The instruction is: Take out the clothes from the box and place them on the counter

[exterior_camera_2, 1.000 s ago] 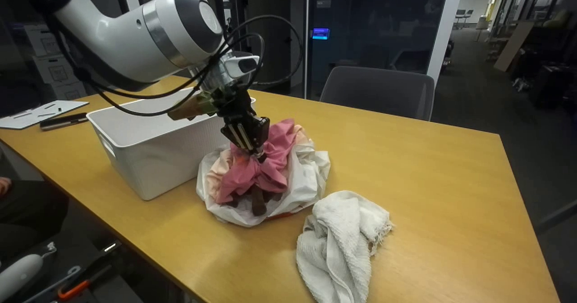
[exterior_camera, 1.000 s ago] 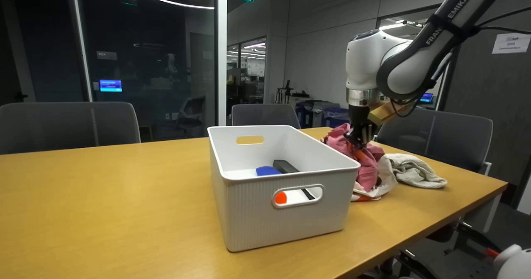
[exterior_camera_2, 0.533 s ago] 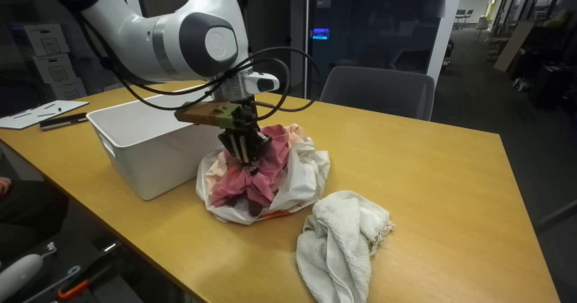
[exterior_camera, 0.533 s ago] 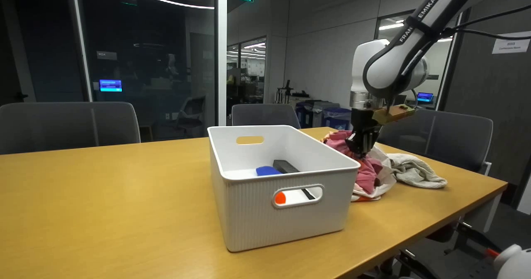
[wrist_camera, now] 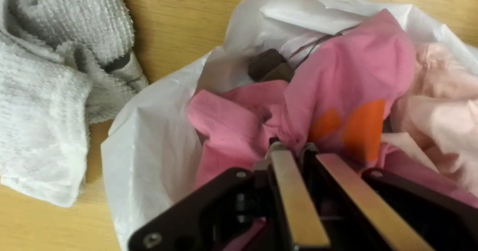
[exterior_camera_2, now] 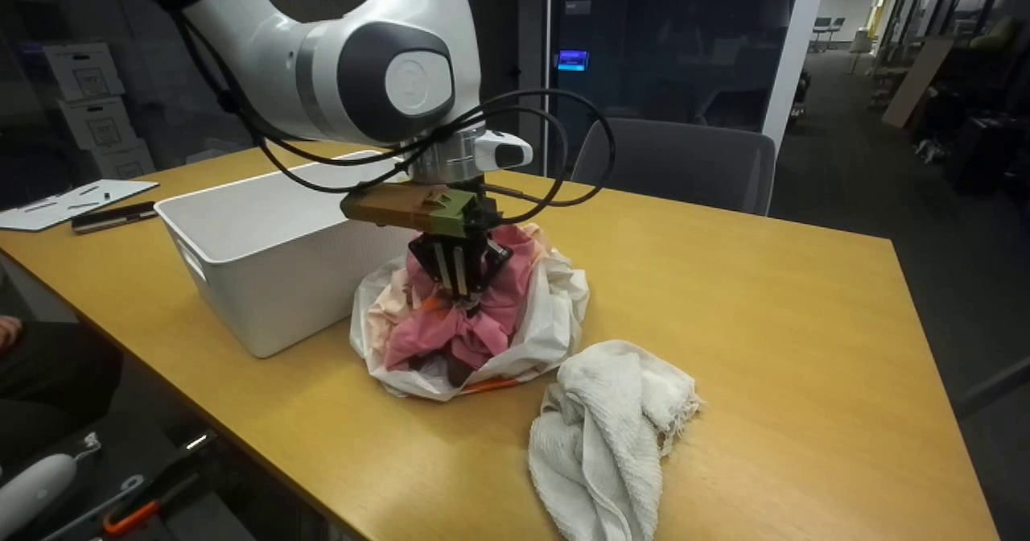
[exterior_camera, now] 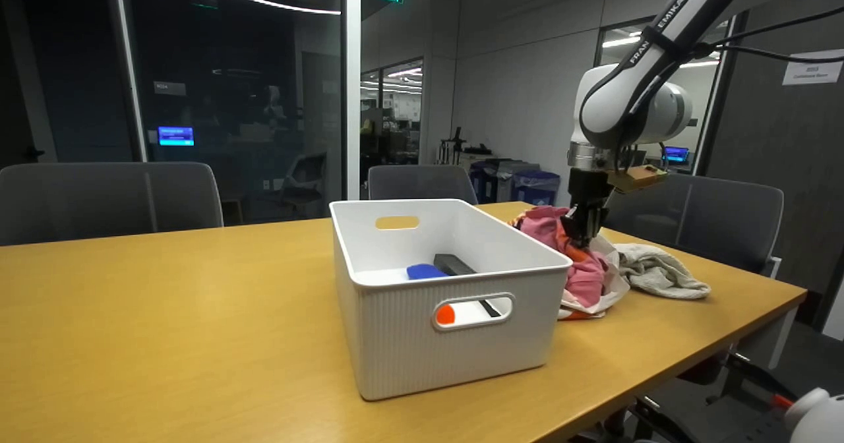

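Pincer (wrist_camera: 292,148), pointing down, was clenched on a gathered fold of pink cloth (wrist_camera: 354,64). The cloth lay bunched inside a crumpled white plastic bag (wrist_camera: 145,157) on the tabletop (exterior_camera_2: 764,324), peach fabric (wrist_camera: 440,116) beside it. White box (exterior_camera: 409,357) stood just beside the bag, a blue item (exterior_camera: 425,271) and a dark item (exterior_camera: 452,264) inside. Pale towel (exterior_camera_2: 599,428) lay near, the bag between towel and box.

I've got the hand (exterior_camera_2: 467,303) pinched on pink cloth (exterior_camera_2: 489,338) in the white bag (exterior_camera_2: 554,315), between box (exterior_camera_2: 278,295) and towel (exterior_camera_2: 610,432).
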### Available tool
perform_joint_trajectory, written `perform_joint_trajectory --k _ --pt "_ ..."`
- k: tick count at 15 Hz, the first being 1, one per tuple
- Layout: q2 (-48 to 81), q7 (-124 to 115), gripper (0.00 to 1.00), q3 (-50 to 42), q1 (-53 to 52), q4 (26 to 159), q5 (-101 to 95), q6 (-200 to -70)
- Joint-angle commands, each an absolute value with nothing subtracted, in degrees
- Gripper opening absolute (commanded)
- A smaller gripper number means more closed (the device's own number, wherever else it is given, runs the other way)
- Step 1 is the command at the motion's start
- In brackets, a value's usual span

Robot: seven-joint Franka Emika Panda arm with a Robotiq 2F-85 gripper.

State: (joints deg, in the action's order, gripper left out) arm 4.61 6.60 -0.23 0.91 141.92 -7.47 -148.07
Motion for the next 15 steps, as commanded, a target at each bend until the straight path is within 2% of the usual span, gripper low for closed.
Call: perform_joint_trajectory --k 1,5,9,15 --pt "4.3 13.9 0.42 0.5 1.4 140.8 -1.0 -148.1" --pt "1.9 18.7 0.72 1.7 0.6 141.7 4.2 -148.6" --pt "-1.3 13.3 1.0 2.1 -1.3 142.3 -5.3 -146.8" --pt "-5.3 1.2 1.0 4.1 -2.8 140.7 -28.1 -140.8"
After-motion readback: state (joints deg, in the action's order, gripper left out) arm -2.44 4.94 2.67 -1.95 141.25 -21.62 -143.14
